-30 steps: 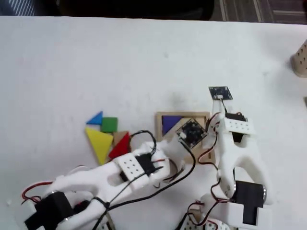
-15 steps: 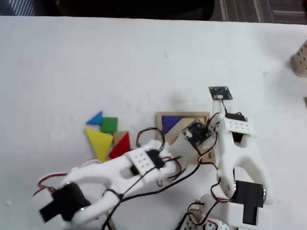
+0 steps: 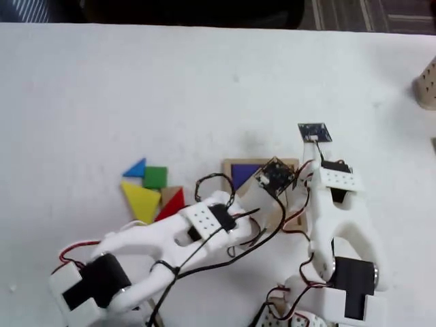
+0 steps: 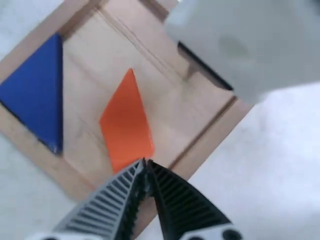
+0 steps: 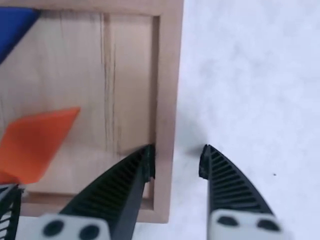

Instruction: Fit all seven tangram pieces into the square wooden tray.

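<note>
The square wooden tray lies mid-table. A blue triangle and an orange parallelogram lie flat in it. My left gripper is shut, and its tips touch one end of the orange piece. My right gripper is open and straddles the tray's wall, with one finger inside and one outside. Left of the tray lie a small blue triangle, a green square, a yellow triangle, a red triangle and a tan piece.
The left arm stretches from the front left over the tray, with its camera board above it. The right arm stands at the tray's right side. A perforated wooden block sits at the far right edge.
The left arm has swung its wrist farther across and toward the back of the tray. The right arm and the loose pieces have stayed put.
</note>
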